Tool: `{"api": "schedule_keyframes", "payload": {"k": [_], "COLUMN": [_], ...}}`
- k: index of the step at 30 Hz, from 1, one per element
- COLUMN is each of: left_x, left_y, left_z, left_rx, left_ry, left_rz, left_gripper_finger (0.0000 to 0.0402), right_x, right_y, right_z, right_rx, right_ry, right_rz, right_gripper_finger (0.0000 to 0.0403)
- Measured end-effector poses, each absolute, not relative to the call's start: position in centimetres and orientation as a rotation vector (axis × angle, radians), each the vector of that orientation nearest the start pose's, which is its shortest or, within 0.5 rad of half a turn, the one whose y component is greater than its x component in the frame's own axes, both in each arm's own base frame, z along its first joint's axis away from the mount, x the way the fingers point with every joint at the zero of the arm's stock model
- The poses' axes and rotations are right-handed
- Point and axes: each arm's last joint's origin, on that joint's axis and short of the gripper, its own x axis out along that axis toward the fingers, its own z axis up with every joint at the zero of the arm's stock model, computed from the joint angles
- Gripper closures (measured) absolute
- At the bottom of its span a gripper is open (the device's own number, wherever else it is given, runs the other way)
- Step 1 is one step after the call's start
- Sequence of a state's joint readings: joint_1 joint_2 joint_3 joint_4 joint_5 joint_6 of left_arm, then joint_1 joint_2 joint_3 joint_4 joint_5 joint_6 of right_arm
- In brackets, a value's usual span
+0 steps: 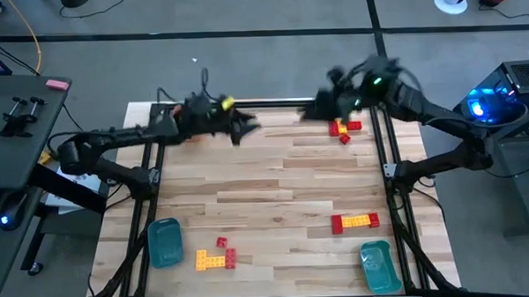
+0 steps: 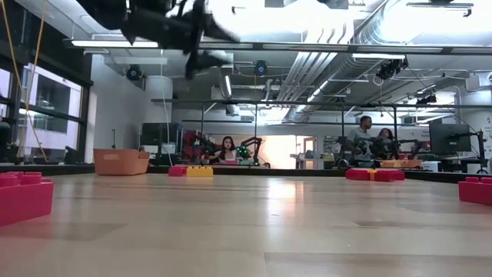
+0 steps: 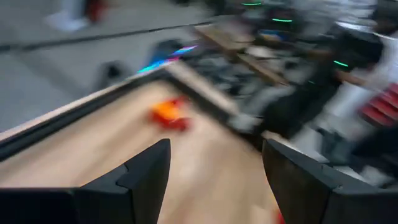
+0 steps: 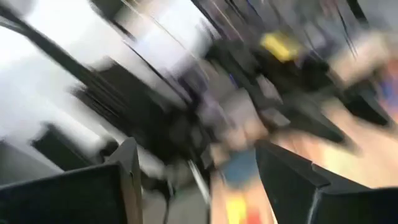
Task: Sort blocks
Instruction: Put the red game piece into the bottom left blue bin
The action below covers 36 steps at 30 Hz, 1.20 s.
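1. Left gripper (image 1: 246, 127): raised over the far side of the table (image 1: 274, 179), left of centre; fingers (image 3: 146, 171) spread, nothing between them.
2. Right gripper (image 1: 320, 107): raised high over the far side of the table, right of centre; fingers (image 4: 283, 168) apart, empty as far as visible.
3. Blocks, far right group (image 1: 343, 128): red and yellow pieces near the table's far edge.
4. Blocks, right row (image 1: 355, 221): red and yellow pieces joined, lying near the right side, towards the front.
5. Blocks, front left cluster (image 1: 215, 256): yellow and red, loose on the wood just beside the left tray.
6. Trays: left tray (image 1: 165, 242) and right tray (image 1: 376, 265), both teal, at the front corners; contents not discernible.
7. Step in hand, judged: between picks, no block carried by either arm.
8. Next move, judged: descent with open fingers over one block group, squared to the piece, then closure and carriage to a tray.
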<state>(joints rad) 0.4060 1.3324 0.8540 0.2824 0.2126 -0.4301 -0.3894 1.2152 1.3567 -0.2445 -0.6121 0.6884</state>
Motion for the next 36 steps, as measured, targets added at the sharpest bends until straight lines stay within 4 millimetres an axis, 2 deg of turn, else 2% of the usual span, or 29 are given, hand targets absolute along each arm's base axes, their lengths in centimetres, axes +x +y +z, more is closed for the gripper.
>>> {"api": "schedule_keyframes", "payload": {"k": [4,7,9,12,16,19,22,26,29,33,34,36], "left_x": [28.9,28.8,28.4,27.9,27.1,26.6,26.3,25.4,24.5,23.4,23.3,23.1], "left_y": [6.7,4.4,3.2,1.6,-0.8,-2.6,-4.5,-7.8,-10.1,-11.8,-12.0,-12.3], "left_z": [26.8,24.9,23.5,22.3,22.0,22.2,22.5,23.0,22.9,22.7,22.7,22.7], "left_rx": [-0.443,-0.494,-0.553,-0.657,-0.763,-0.812,-0.861,-0.942,-0.964,-0.937,-0.931,-0.921], "left_ry": [0.176,0.251,0.288,0.251,0.097,-0.005,-0.054,-0.071,-0.067,-0.093,-0.1,-0.105], "left_rz": [0.072,0.018,-0.002,-0.054,-0.097,-0.059,-0.033,-0.094,-0.073,0.024,0.042,0.056], "left_gripper_finger": [0.0161,0.0161,0.0161,0.0161,0.0161,0.0161,0.0161,0.0161,0.0161,0.0161,0.0161,0.0161], "right_x": [24.1,23.1,22.5,21.8,20.8,19.9,19.2,18.9,19.0,19.6,19.7,20.0], "right_y": [-4.5,-1.6,0.3,3.7,7.3,9.1,10.1,10.7,11.1,12.0,12.3,12.6], "right_z": [39.0,35.1,32.9,29.8,25.9,23.9,22.3,20.8,19.8,18.9,18.7,18.4], "right_rx": [0.834,0.895,0.931,0.967,1.026,1.031,1.056,1.073,1.015,0.969,0.96,0.951], "right_ry": [0.578,0.885,1.019,1.151,1.228,1.188,1.088,1.019,1.059,1.128,1.135,1.166], "right_rz": [-0.083,-0.33,-0.422,-0.45,-0.478,-0.534,-0.618,-0.656,-0.657,-0.656,-0.659,-0.694], "right_gripper_finger": [0.0203,0.0203,0.0203,0.0203,0.0203,0.0203,0.0203,0.0211,0.0255,0.0373,0.0387,0.0388]}}
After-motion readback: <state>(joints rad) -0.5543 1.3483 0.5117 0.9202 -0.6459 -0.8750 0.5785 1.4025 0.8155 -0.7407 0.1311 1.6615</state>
